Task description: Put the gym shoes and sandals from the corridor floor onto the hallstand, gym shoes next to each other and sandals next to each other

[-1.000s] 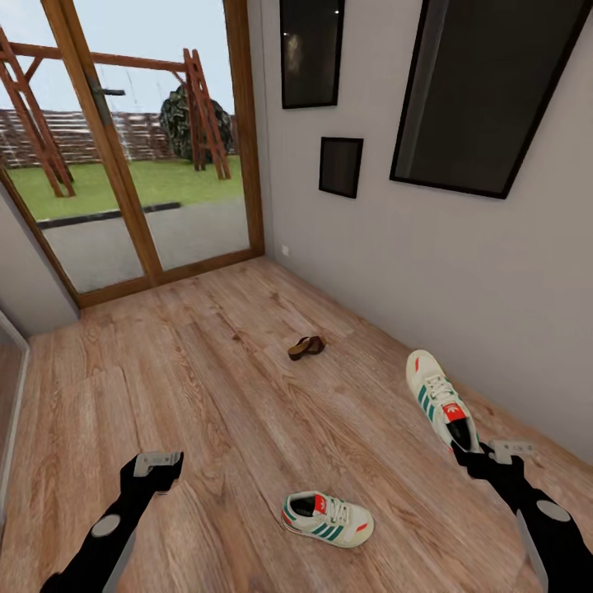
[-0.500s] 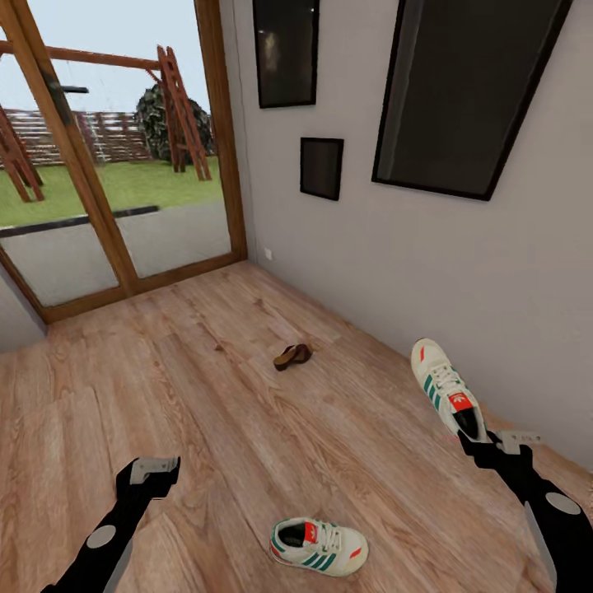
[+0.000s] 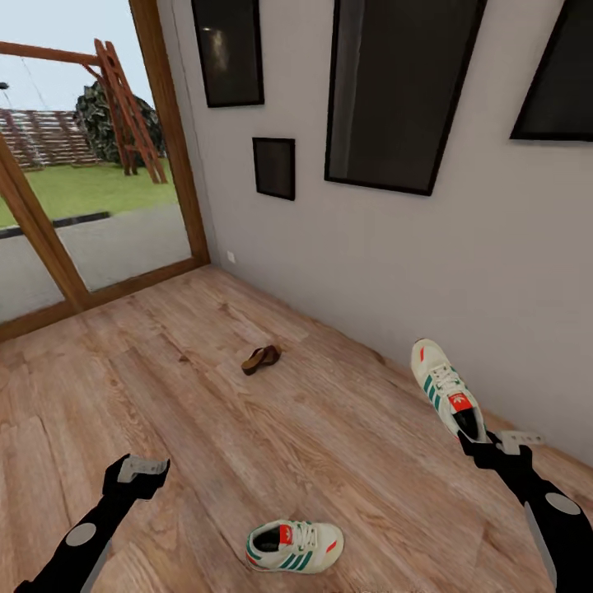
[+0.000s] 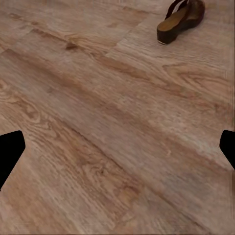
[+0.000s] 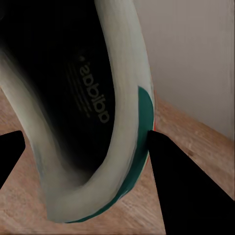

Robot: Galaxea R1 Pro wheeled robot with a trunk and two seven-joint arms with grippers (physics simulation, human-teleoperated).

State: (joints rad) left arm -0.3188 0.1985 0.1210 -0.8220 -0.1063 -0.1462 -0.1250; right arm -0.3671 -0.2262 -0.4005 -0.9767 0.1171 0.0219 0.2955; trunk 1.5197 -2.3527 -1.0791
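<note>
Gym shoe hangs in the right end effector, gripped at the heel with its toe pointing up toward 12 o'clock, well above the floor. In the right wrist view one finger sits on each side of the heel, outside the shoe, so the jaws are closed on the heel of this shoe.

The second gym shoe lies on its sole on the floor at 6 o'clock, between the two arms. One sandal rests near the wall at about 11 o'clock from that shoe; it appears again in the left wrist view. The left end effector hovers at 8 o'clock, jaws spread wide and holding nothing.

The step in hand looks like carrying the held shoe to the rack, which is out of sight. The grip is only at the heel, so I would move slowly and keep the shoe from swinging.

The shoes are cream-white with green stripes, red tongue label and soft, padded walls that yield under pressure. The sandal has dark-brown straps on a thick tan sole. The floor is matte wood-grain plank.
</note>
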